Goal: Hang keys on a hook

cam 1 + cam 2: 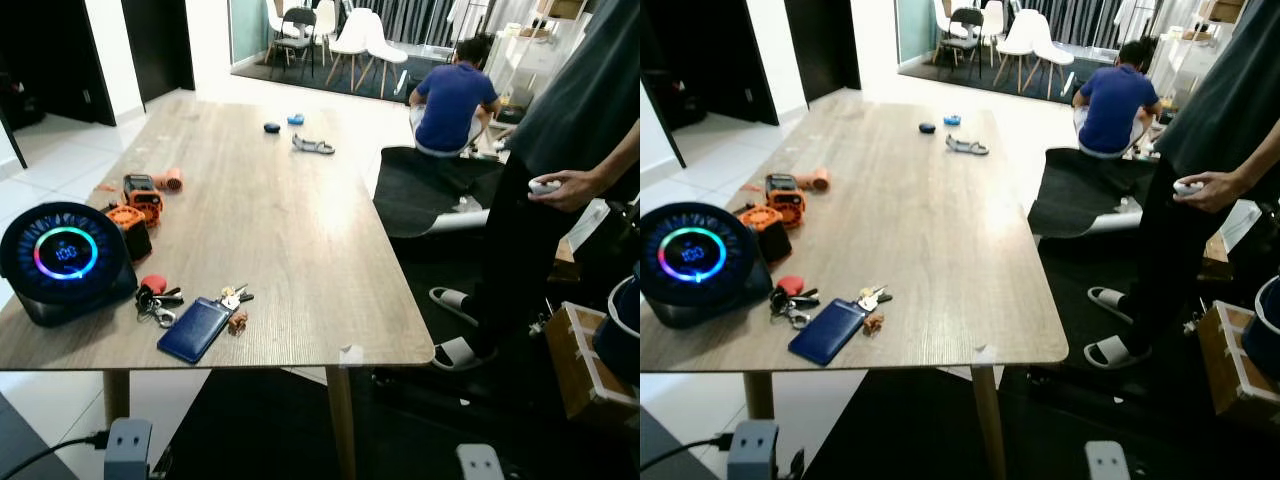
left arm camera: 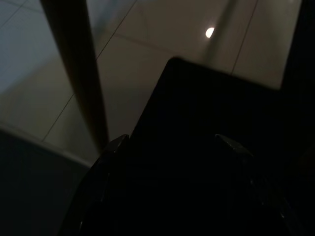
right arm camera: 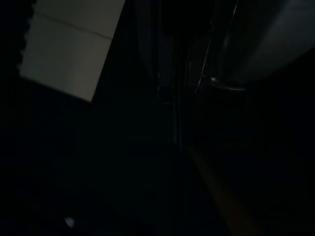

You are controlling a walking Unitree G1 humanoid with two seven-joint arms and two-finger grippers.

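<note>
A long wooden worktop [image 1: 280, 220] stretches away from the camera; near its front left corner lie two bunches of keys, one with black fobs and a red tag [image 1: 155, 297] just beside a round black speaker with a glowing ring display [image 1: 62, 258], the other a smaller silver bunch [image 1: 234, 297] touching the far end of a dark blue wallet [image 1: 196, 328]; a small brown charm [image 1: 237, 322] sits against the wallet's right edge; behind the speaker stand an orange and black gadget [image 1: 141, 192] and a second orange and black one [image 1: 126, 222], with a small peach-coloured piece [image 1: 170, 180] beside them; far up the worktop lie a grey sandal-like thing [image 1: 313, 146] and two small dark and blue items [image 1: 283, 123]; a person in dark clothes [image 1: 560, 190] stands to the right holding a white controller [image 1: 543, 185]; another person in a blue shirt [image 1: 453, 98] crouches beyond; both arms hang low in shade; the left gripper [image 2: 172, 147] shows two dark fingers above tiled floor beside a worktop leg [image 2: 78, 69], parted and holding nothing; the right wrist view is too dark, so I cannot tell the state of the right fingers.
</note>
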